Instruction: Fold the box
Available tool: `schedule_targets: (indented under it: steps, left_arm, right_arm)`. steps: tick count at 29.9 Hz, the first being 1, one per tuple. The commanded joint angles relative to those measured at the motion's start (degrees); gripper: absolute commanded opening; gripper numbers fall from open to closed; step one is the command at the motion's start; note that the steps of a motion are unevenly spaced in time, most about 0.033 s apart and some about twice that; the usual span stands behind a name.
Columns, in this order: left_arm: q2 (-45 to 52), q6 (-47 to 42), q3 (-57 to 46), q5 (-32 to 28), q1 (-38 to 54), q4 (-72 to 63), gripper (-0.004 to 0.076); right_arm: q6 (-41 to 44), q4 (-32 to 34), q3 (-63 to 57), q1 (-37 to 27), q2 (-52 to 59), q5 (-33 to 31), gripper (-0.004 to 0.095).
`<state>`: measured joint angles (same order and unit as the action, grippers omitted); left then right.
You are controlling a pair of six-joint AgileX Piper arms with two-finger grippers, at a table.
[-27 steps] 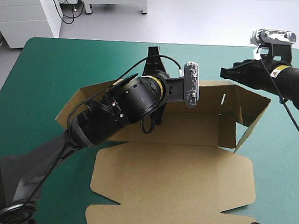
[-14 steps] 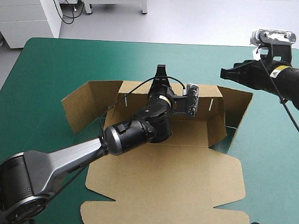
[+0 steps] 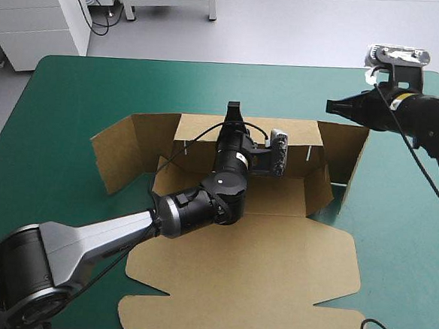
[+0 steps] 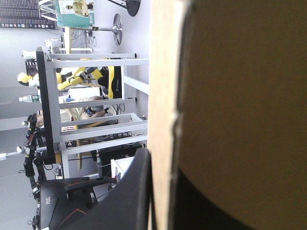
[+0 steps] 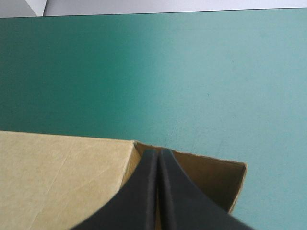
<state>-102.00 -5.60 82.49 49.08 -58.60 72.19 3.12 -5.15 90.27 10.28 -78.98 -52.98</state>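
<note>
Three walls of the box [image 3: 272,273] are up, the back one plus a flap at each end. The lid lies flat on the near side, all of it mid-table on the teal-green cover [image 3: 74,86]. On the back wall's top edge the left gripper [image 3: 233,110] is pinching, board sandwiched between its fingers. Over the box's far right corner hangs the right gripper [image 3: 333,106], fully closed on nothing; can't tell if it touches.

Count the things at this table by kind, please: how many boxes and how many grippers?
box: 1
grippers: 2, the left gripper and the right gripper
Total: 3
</note>
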Motion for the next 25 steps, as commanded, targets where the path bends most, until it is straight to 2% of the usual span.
schedule_targets:
  steps: [1, 5, 9, 13, 16, 21, 25]
  left_arm:
    - [3.02, -1.40, 1.14, 1.84, -0.70, 1.63, -0.0008]
    - [3.02, -1.40, 1.14, 1.97, -1.23, 1.63, -0.0008]
    - [3.02, -1.40, 1.14, 2.12, -1.23, 1.43, -0.0008]
    - [3.02, -1.40, 1.14, 2.12, -1.23, 1.43, -0.0008]
    - [3.02, -1.40, 1.14, 2.51, -1.23, 1.43, -0.0008]
    - [3.02, -1.40, 1.14, 2.65, -1.23, 1.43, -0.0008]
    - [3.02, -2.44, 1.14, 3.45, -1.23, 1.29, -0.0008]
  right_arm:
    - [-0.15, 0.34, 5.86, -0.36, -2.49, 3.30, -0.0014]
    - [-0.38, -0.20, 13.30, -1.63, -9.39, 0.32, -0.0014]
    - [-0.54, -0.88, 20.90, -4.12, -15.52, -6.87, -0.0014]
    - [-3.12, -6.31, 26.12, -7.19, -20.78, -12.40, -0.0014]
    - [-4.79, -9.71, 26.43, -8.45, -22.66, -14.19, -0.0014]
    - [-5.98, -10.67, 26.53, -8.20, -24.91, -18.47, -0.0014]
    - [-5.96, -11.58, 23.45, -8.20, -24.64, -18.48, -0.0014]
